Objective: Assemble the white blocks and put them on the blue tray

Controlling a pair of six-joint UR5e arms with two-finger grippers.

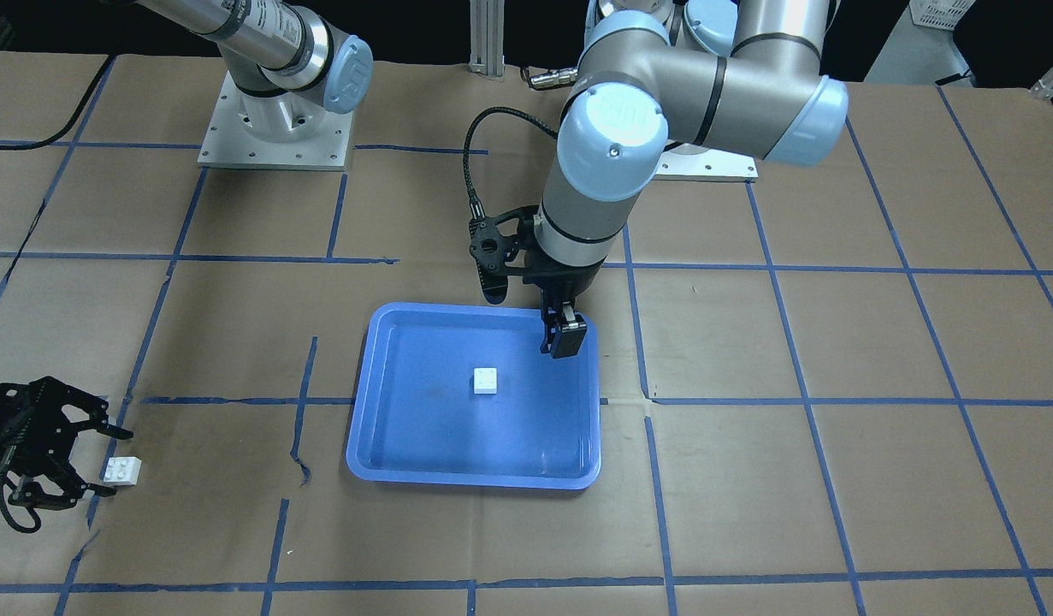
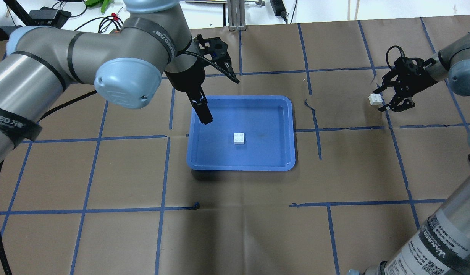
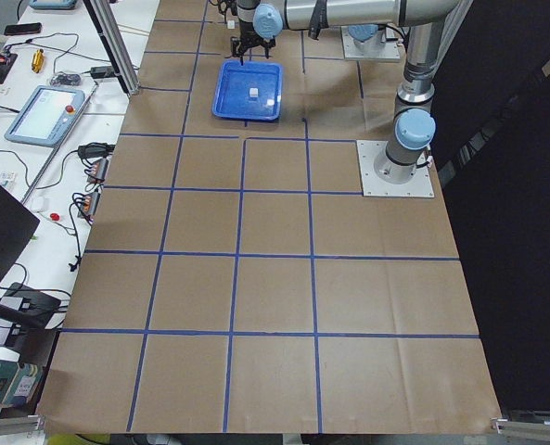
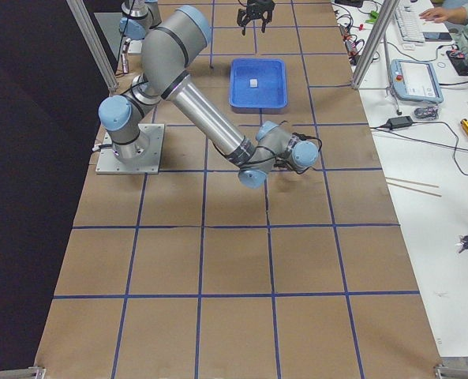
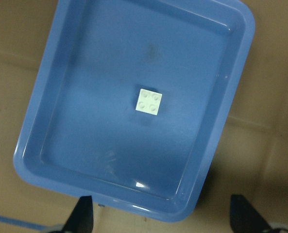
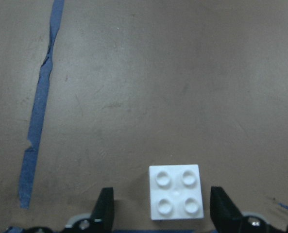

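One white block (image 2: 239,138) lies studs up near the middle of the blue tray (image 2: 273,160); the block (image 5: 149,101) and the tray (image 5: 221,121) also show in the left wrist view. My left gripper (image 2: 204,113) hangs open and empty above the tray's near left part, clear of that block. The second white block (image 2: 375,99) lies on the paper far to the tray's right. My right gripper (image 2: 379,99) is open with its fingers on either side of that block (image 6: 176,191), not touching it.
The table is covered in brown paper with a grid of blue tape lines (image 2: 318,130). The left arm's elbow (image 2: 124,82) hangs over the table beside the tray. Both arm bases (image 1: 274,128) stand on the robot's side of the table.
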